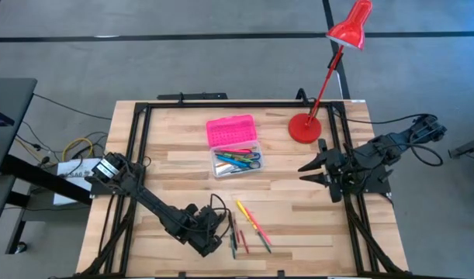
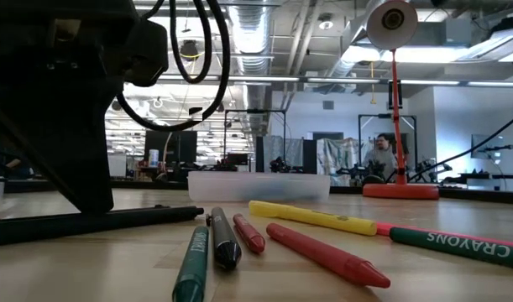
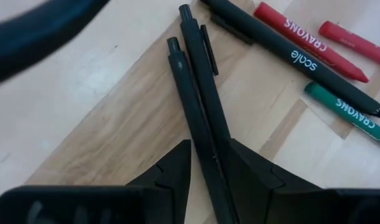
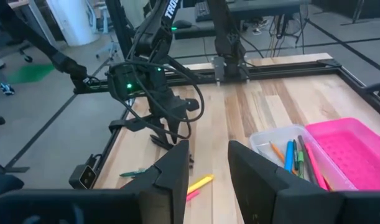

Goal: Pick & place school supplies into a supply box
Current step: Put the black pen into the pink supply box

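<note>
Two black pens (image 3: 199, 99) lie between fingers of left gripper (image 3: 208, 180), clamped on them, table (image 3: 115, 124) beneath.

Supply box (image 1: 237, 163) mid-table, lamp (image 1: 305, 128) to its right, loose crayons (image 1: 252, 221) and pens (image 1: 231, 229) nearer the front edge.

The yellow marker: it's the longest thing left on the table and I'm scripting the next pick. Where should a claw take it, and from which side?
Grip the yellow marker mid-barrel, from straight above, jaws across its width. It lies flat on the table, slanted, with a pink one close along its right side; its lower end meets a green crayon.
</note>
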### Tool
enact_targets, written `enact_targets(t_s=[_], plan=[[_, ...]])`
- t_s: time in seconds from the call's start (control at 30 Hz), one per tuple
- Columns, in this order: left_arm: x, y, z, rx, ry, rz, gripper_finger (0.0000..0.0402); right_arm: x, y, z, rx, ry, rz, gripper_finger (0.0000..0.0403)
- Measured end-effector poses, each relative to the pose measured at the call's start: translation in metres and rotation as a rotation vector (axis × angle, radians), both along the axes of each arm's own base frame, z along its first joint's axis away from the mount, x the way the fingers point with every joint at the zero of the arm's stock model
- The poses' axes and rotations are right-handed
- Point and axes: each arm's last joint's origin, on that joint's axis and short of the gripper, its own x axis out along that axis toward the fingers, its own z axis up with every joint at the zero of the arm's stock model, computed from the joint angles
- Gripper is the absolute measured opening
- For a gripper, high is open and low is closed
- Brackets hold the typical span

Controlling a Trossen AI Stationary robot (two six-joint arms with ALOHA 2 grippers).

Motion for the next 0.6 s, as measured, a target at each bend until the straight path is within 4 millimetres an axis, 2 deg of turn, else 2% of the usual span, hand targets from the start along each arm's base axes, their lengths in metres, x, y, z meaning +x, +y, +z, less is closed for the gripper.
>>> enact_targets(t_s=[0.6], plan=[[-0.001,0.0076,-0.0024,0.037,0.053,-0.012,0.0093,0.0001,0.0,0.0002,0.024,0.002,-0.007,0.0106]])
